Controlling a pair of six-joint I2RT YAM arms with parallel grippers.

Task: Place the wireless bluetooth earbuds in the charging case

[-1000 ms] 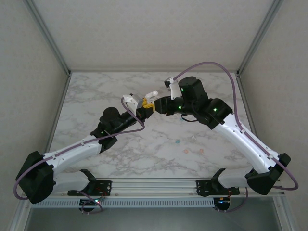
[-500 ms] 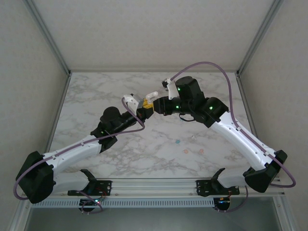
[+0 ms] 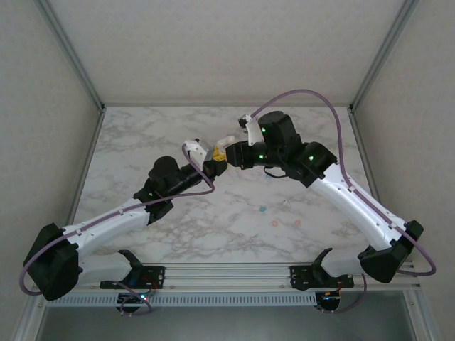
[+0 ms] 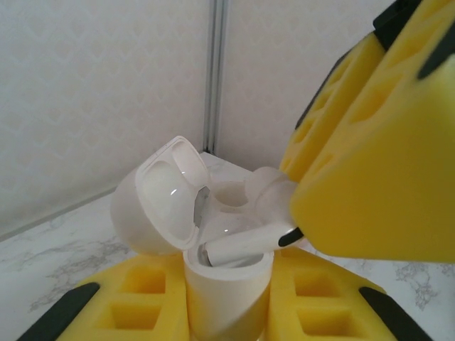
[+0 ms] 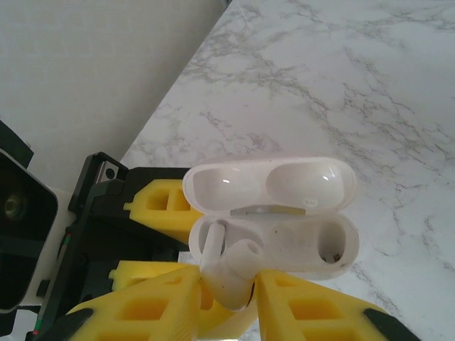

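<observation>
My left gripper (image 4: 227, 309) is shut on the body of a white charging case (image 4: 227, 291) and holds it upright above the table, its lid (image 4: 167, 199) swung open. My right gripper (image 5: 229, 298) is shut on a white earbud (image 5: 231, 273). The earbud's stem reaches into the case's left slot (image 5: 213, 238) at a slant, and its head stays outside the rim. The right slot (image 5: 330, 245) is empty. In the top view the two grippers meet at mid-table, left (image 3: 210, 163) against right (image 3: 223, 152).
A teal speck (image 3: 261, 210) and two pink specks (image 3: 274, 223) (image 3: 296, 223) lie on the marble table (image 3: 142, 142) in front of the right arm. Grey walls with metal posts close in the back and sides.
The right arm has eased a little to the left and back, pressing the earbud closer to the case. The left arm has barely moved.
</observation>
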